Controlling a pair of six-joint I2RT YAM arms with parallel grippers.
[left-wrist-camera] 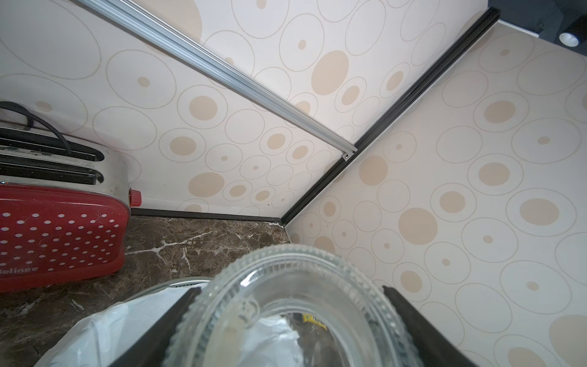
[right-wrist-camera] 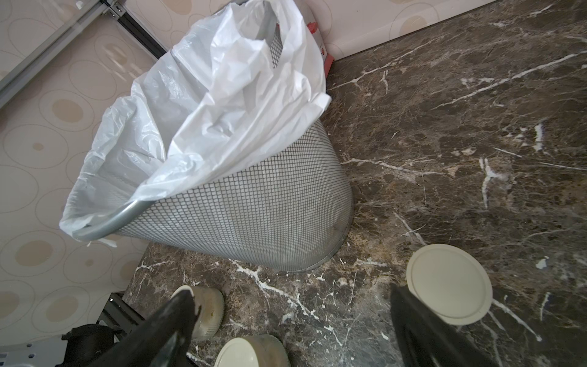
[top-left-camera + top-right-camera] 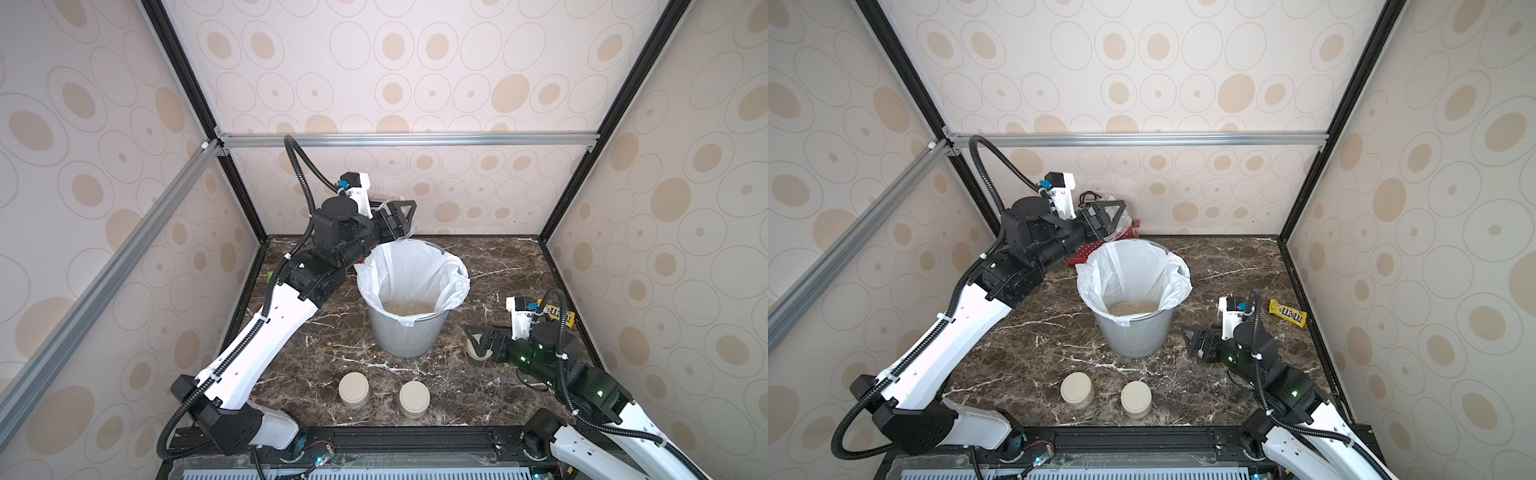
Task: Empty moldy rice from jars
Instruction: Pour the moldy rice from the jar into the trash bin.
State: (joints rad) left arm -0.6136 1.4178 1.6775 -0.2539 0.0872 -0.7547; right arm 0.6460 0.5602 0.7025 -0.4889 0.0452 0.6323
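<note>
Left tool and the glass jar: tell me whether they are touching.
Touching. In the left wrist view, the fingers of the left tool press against both sides of the jar.

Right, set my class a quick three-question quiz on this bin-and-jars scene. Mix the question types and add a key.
1. True or false: the left gripper holds a jar with its lid on.
2. Where is the rice? A: in the bin. B: in a bowl. C: in a pan.
3. How many lidded jars stand in front of the bin?

Key
1. False: the jar is open, and the gripper is shut on it above the bin's far rim.
2. A.
3. Two.
</note>
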